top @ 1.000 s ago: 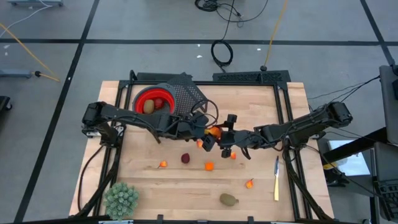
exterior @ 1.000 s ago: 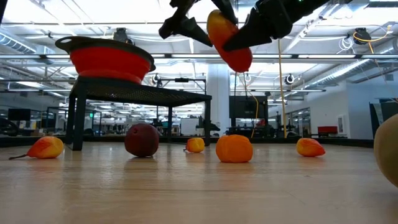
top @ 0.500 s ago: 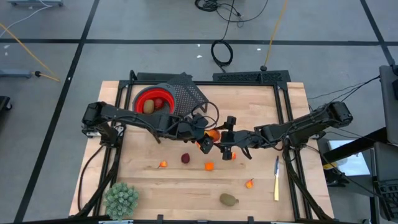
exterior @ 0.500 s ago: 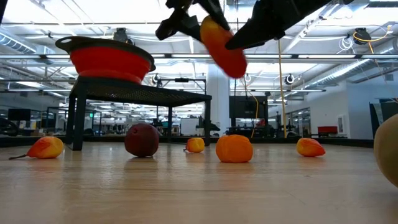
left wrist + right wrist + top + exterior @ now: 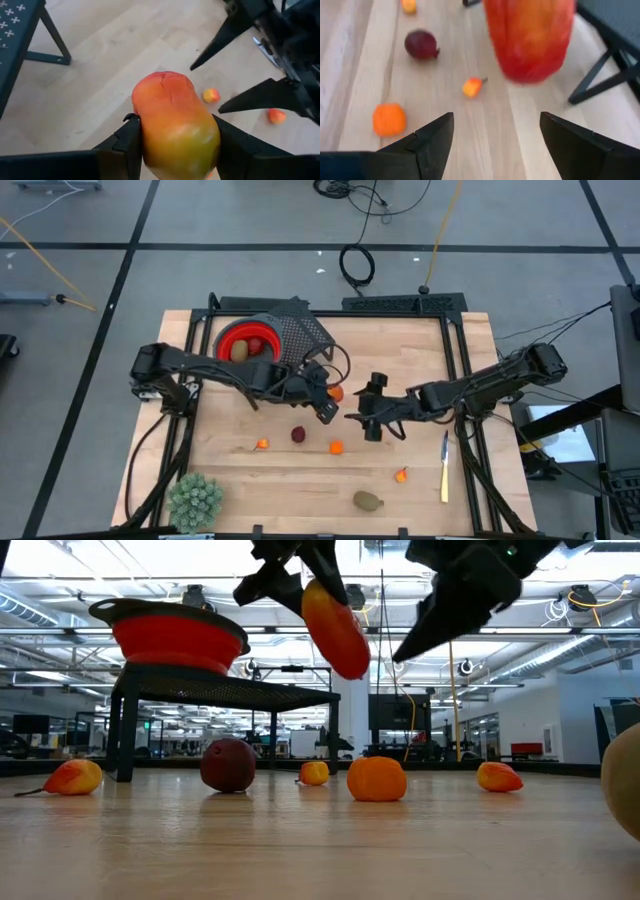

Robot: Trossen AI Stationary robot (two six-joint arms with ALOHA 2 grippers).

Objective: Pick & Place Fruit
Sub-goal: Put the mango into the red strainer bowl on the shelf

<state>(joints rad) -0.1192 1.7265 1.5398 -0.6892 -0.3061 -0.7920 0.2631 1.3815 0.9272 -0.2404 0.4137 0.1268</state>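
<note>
Mango (image 5: 175, 127): clamped between the left gripper (image 5: 172, 137) fingers, held in the air over mid-table; likely lifted clear so it can travel to the bowl (image 5: 245, 340).
Bowl: red, on a dark mesh stand (image 5: 300, 328) at the table's far-left corner; already holds a brownish oval and a red piece, so it reads as the drop target.
Left arm: reaches from the left edge across to mid-table, wrist high, mango slanted in the low view.
Right gripper (image 5: 492, 132): jaws spread, holding nothing, just beside the mango.
Right arm: stretched from the right edge toward centre, hanging above the wood.
Loose fruit: dark red ball (image 5: 298, 434), orange bits (image 5: 336, 447), one oval (image 5: 368, 500) near the front edge.
Other: knife (image 5: 445, 468) toward the right edge; spiky plant (image 5: 195, 500) at the front-left corner.
</note>
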